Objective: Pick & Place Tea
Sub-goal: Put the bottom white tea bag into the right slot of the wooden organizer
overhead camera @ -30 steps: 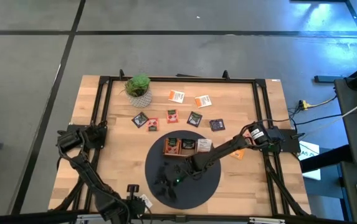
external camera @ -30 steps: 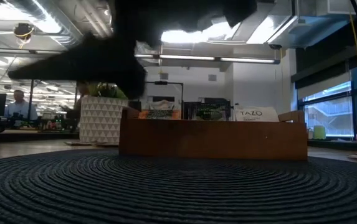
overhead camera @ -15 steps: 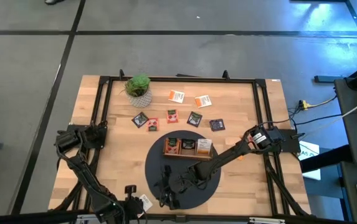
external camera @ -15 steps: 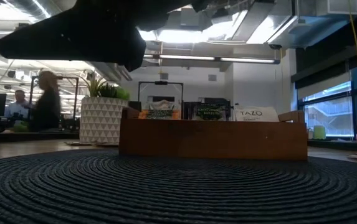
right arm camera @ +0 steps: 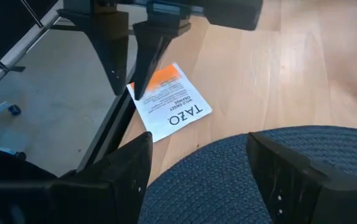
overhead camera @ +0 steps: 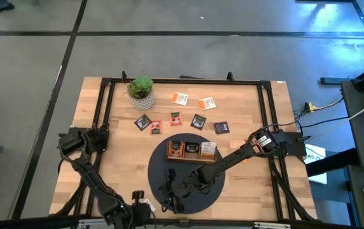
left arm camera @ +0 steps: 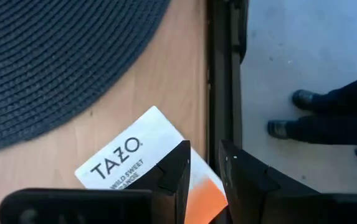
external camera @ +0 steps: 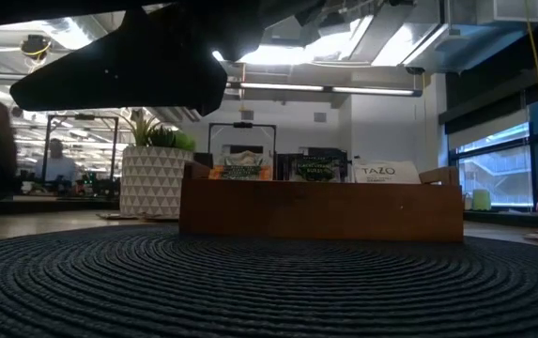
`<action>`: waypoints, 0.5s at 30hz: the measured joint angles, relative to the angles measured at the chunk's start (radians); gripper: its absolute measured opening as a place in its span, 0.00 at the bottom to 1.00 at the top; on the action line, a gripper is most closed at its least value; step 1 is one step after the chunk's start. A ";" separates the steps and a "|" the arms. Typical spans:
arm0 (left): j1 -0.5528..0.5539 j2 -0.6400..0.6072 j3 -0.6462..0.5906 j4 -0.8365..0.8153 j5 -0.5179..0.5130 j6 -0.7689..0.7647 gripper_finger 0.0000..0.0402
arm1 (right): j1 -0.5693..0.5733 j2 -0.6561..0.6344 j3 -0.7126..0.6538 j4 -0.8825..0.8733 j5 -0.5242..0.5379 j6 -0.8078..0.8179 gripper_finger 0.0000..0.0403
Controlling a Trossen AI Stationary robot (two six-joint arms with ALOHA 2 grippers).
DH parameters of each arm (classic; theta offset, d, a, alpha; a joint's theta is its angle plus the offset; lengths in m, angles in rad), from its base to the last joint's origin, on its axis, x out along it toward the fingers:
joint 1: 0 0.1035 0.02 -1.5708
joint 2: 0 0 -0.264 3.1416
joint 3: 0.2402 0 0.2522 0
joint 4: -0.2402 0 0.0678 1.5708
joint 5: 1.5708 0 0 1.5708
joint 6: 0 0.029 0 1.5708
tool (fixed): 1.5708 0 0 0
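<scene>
A white-and-orange tea packet (left arm camera: 128,158) is at the table's near edge, just left of the round dark mat (overhead camera: 201,184). My left gripper (left arm camera: 204,155) is part open just above it. My right gripper (right arm camera: 197,180) hangs open over the mat's near left part, facing that packet, with nothing between its fingers. The brown wooden tray (overhead camera: 191,151) stands on the mat's far side with a few packets upright in it. Several more tea packets (overhead camera: 198,121) lie flat on the wood beyond the tray. My left gripper has the packet's orange end (right arm camera: 162,76) below its two parted fingers (right arm camera: 148,59). They point down at it steeply from above. The white printed end (right arm camera: 181,115) sticks out toward the mat. That end rests on the wood.
A small green plant in a white pot (overhead camera: 141,89) stands at the far left. A black frame rail (left arm camera: 223,74) runs along the table edge right beside the packet under my left gripper. One orange packet (overhead camera: 242,158) lies partly under my right arm. People move in the room behind.
My right arm has swung a little toward the table's near edge over the mat and rolled its wrist, then stopped. Its fingers stay open.
</scene>
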 joint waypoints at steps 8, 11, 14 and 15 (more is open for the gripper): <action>0.007 0.000 0.000 -0.027 -0.014 0.072 0.34 | -0.007 0.000 0.000 -0.005 0.000 0.001 0.64; 0.007 0.000 0.000 -0.019 -0.015 0.074 0.43 | -0.014 0.000 0.000 -0.005 0.000 0.001 0.64; 0.008 0.000 0.000 -0.014 -0.008 0.073 0.48 | -0.020 0.000 0.000 -0.006 0.000 0.001 0.64; 0.009 0.000 0.000 -0.007 -0.006 0.072 0.49 | -0.021 0.000 0.000 -0.007 0.001 0.001 0.64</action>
